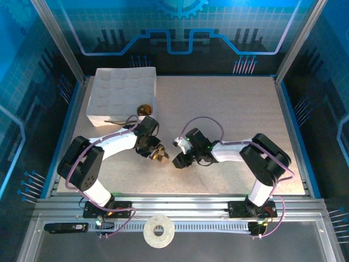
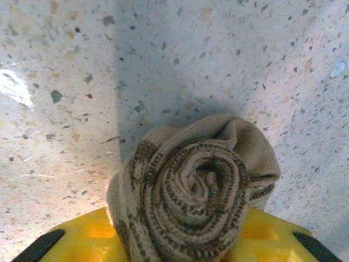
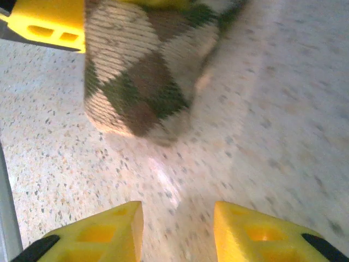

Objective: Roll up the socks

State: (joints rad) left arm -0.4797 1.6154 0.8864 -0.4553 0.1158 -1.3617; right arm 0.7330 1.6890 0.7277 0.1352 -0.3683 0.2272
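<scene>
A tan sock with brown argyle diamonds is wound into a tight spiral roll (image 2: 202, 185). It sits between the yellow fingers (image 2: 82, 237) of my left gripper (image 2: 180, 237), which is shut on it just above the speckled table. From above, the roll (image 1: 162, 158) lies at the table's middle. My right gripper (image 3: 177, 218) is open a short way to the roll's right, with only bare table between its fingers (image 3: 109, 232). In the right wrist view the roll (image 3: 142, 82) hangs ahead, beside a left finger (image 3: 49, 22). A small brownish rolled bundle (image 1: 144, 109) rests at the foam tray's near corner.
The white dimpled foam tray (image 1: 120, 93) stands at the back left of the table. A roll of tape (image 1: 158, 231) lies on the metal rail in front of the arm bases. Blue walls enclose the table on three sides.
</scene>
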